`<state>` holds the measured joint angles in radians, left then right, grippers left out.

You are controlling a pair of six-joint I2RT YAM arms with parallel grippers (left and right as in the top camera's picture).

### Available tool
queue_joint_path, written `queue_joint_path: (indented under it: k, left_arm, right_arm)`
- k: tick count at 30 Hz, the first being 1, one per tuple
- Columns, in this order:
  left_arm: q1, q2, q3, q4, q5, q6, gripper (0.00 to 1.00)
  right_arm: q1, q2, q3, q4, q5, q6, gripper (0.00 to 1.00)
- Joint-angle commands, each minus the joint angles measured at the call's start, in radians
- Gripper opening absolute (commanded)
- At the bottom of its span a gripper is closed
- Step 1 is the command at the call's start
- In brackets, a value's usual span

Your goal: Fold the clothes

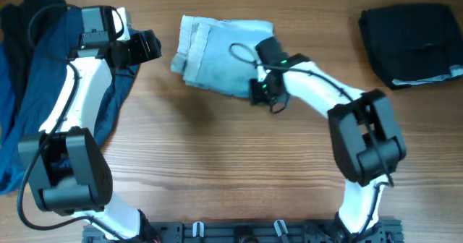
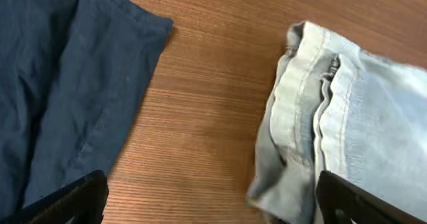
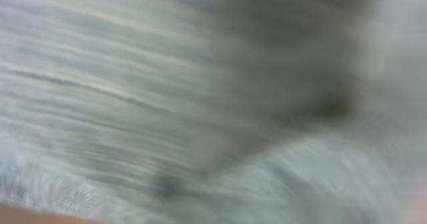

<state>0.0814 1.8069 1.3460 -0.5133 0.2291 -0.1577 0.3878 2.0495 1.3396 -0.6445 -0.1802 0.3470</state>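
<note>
The pale faded-blue denim shorts (image 1: 221, 58) lie folded in a bundle at the table's upper middle. Their waistband and stitched edges show in the left wrist view (image 2: 347, 117). My left gripper (image 1: 148, 46) is open and empty, just left of the bundle, with its fingers (image 2: 213, 201) apart. My right gripper (image 1: 262, 84) is at the bundle's right edge, down on the denim. The right wrist view is filled with blurred denim (image 3: 200, 104), which hides the fingers.
A large dark navy garment (image 1: 43, 91) lies spread at the table's left, under my left arm, and also shows in the left wrist view (image 2: 60, 84). A folded black garment (image 1: 409, 40) sits at the upper right.
</note>
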Motion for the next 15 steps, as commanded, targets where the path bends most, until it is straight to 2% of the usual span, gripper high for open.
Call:
queue_joint_path:
  k: [1, 4, 7, 9, 10, 12, 13, 15]
  left_arm:
    - [-0.001, 0.009, 0.015, -0.005, -0.002, 0.020, 1.00]
    - [-0.001, 0.011, 0.014, -0.009, 0.000, 0.020, 1.00]
    - [-0.001, 0.013, 0.014, -0.008, 0.017, 0.020, 1.00]
    - [-0.001, 0.013, 0.014, -0.008, 0.017, 0.020, 1.00]
    - [-0.001, 0.013, 0.014, -0.007, 0.017, 0.021, 1.00]
    - [0.000, 0.013, 0.014, -0.007, 0.016, 0.024, 1.00]
    - [0.002, 0.013, 0.014, -0.003, 0.016, 0.027, 1.00]
    - [0.007, 0.013, 0.015, 0.007, 0.013, 0.061, 1.00]
  right_arm:
    - [-0.122, 0.015, -0.004, 0.059, 0.158, 0.002, 0.05]
    - [-0.185, 0.015, -0.004, 0.214, 0.098, -0.006, 0.07]
    - [-0.212, 0.015, -0.003, 0.489, -0.026, 0.058, 0.16]
    - [-0.212, 0.015, 0.006, 0.584, -0.027, 0.081, 0.29]
    - [-0.213, 0.010, 0.025, 0.571, -0.027, 0.099, 0.41]
    - [-0.218, -0.016, 0.071, 0.480, -0.059, 0.100, 0.55]
    - [-0.220, -0.044, 0.106, 0.397, -0.104, 0.097, 0.73]
    - [-0.218, -0.089, 0.156, 0.270, -0.189, 0.097, 0.87]
